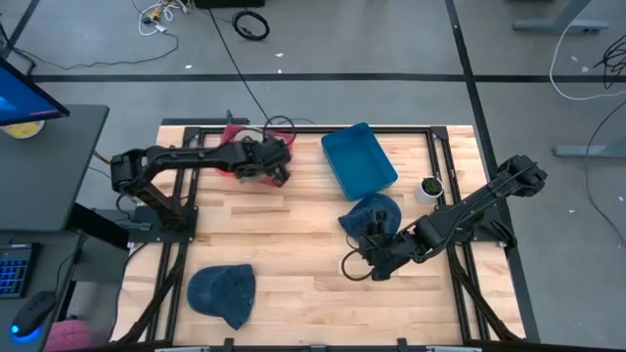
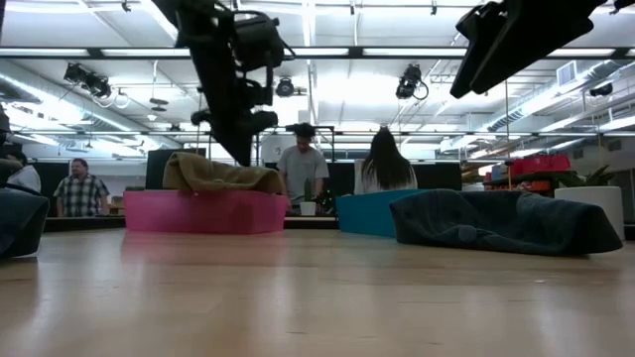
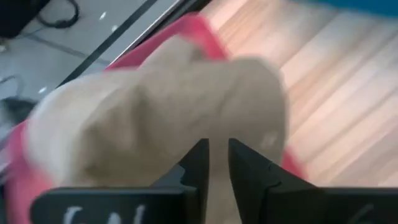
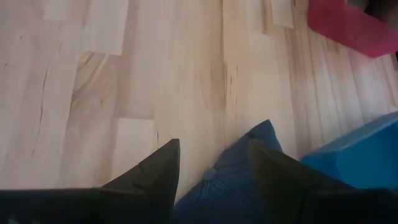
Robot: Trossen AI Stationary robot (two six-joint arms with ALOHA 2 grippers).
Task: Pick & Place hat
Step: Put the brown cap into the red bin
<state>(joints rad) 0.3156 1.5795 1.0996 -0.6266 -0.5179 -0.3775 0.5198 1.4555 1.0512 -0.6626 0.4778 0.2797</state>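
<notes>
The blue denim hat (image 1: 373,212) is well below the spread right end effector (image 1: 377,256), lying at its 12 o'clock; the left end effector (image 1: 278,166) is nearly pressed together above the tan hat (image 3: 155,118).

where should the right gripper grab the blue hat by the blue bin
Judging by its pose, take the blue hat at its near edge, by the crown button, coming straight down. It lies slumped flat on the table, the blue bin crowds its far side, and the open right gripper is still well above that edge.

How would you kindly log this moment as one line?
left gripper: over tan hat in pink bin | right gripper: open over blue hat
</notes>
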